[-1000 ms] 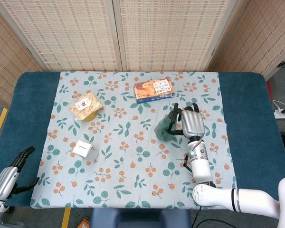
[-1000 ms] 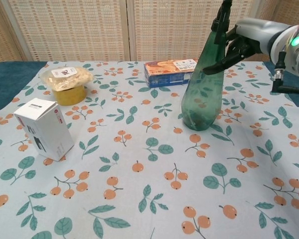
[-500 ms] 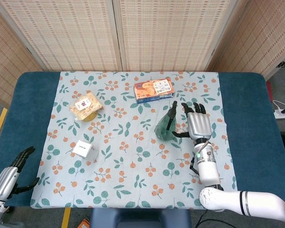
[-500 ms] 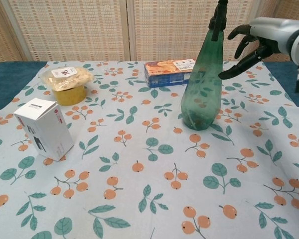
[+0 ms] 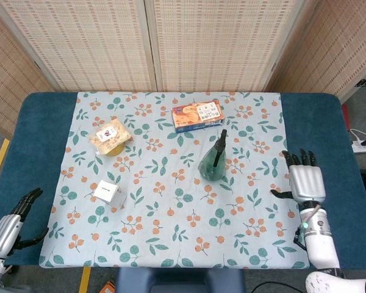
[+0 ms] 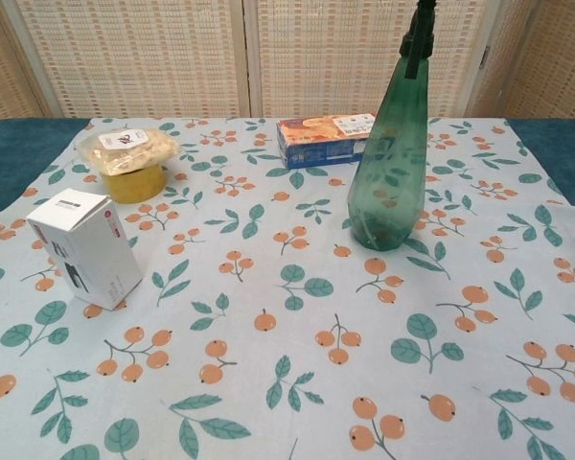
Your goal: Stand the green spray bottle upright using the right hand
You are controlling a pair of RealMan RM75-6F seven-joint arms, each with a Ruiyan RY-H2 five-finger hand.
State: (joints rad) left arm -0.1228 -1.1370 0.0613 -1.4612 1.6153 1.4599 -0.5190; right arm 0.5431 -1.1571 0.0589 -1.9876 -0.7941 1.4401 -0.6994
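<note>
The green spray bottle (image 5: 213, 160) (image 6: 391, 163) stands upright on the floral cloth, right of centre, its black nozzle on top. Nothing touches it. My right hand (image 5: 304, 180) hangs over the cloth's right edge, well to the right of the bottle, with its fingers spread and nothing in it; the chest view does not show it. My left hand (image 5: 12, 223) hangs above the table's front left corner, fingers apart and holding nothing.
An orange snack box (image 5: 197, 115) (image 6: 328, 138) lies behind the bottle. A yellow tub topped with a wrapped snack (image 5: 111, 138) (image 6: 129, 161) sits at the left, and a small white box (image 5: 107, 191) (image 6: 84, 245) stands in front of it.
My right hand has let go of the bottle and drawn back to the right and toward the front edge. The bottle stays standing. The left hand stayed still.
</note>
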